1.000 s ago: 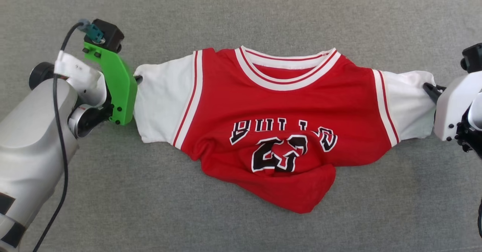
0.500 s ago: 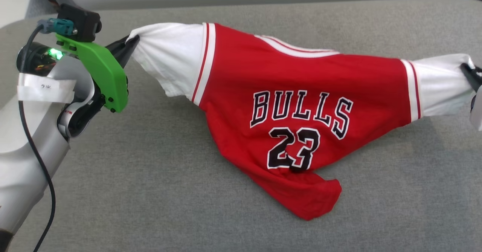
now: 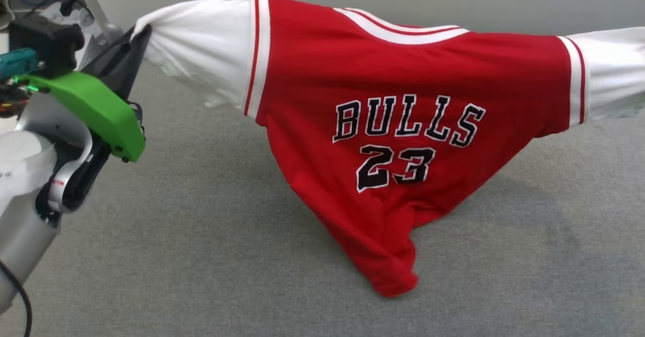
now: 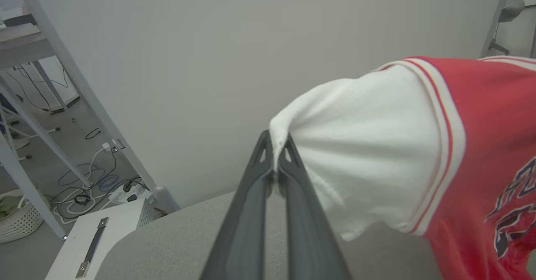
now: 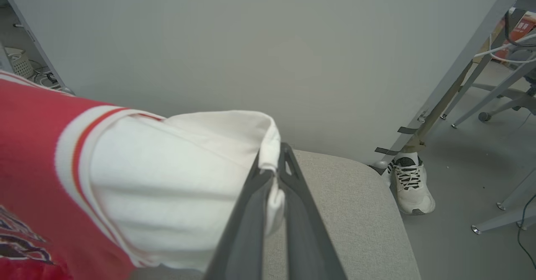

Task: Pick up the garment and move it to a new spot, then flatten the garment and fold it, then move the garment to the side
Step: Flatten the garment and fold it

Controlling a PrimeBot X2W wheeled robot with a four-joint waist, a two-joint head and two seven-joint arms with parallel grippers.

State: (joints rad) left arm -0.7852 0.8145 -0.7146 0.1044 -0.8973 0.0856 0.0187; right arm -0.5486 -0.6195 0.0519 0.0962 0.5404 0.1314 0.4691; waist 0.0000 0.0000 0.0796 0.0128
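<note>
Shirt hangs in the air over the middle of the worktop, strung between the two claws. The print faces the robot and reads upright.

Left claw: jaws pressed together on the cuff of the white sleeve on the robot's left, cloth bunched at the tips. Right claw: clamped the same way on the other sleeve's cuff, with a fold of cloth drooping between the fingers.

Judgement: holding the sleeve ends with the arms wide apart lets the shirt's own weight pull the cloth straight, ready to be laid flat at a new spot. The upper edge is taut. The red body sags to a point toward the worktop's near edge. Whether that point touches the surface or hangs just above it cannot be told.

Surroundings: a plain grey wall stands just behind the far edge. Off the far left corner are slanted metal frame legs, loose cables on the floor and a white basket. Off the far right corner is a person's white shoe, beside another leg.

Judgement: the trailing hem is the likeliest hindrance; it may drag or tuck under when the shirt is lowered.
</note>
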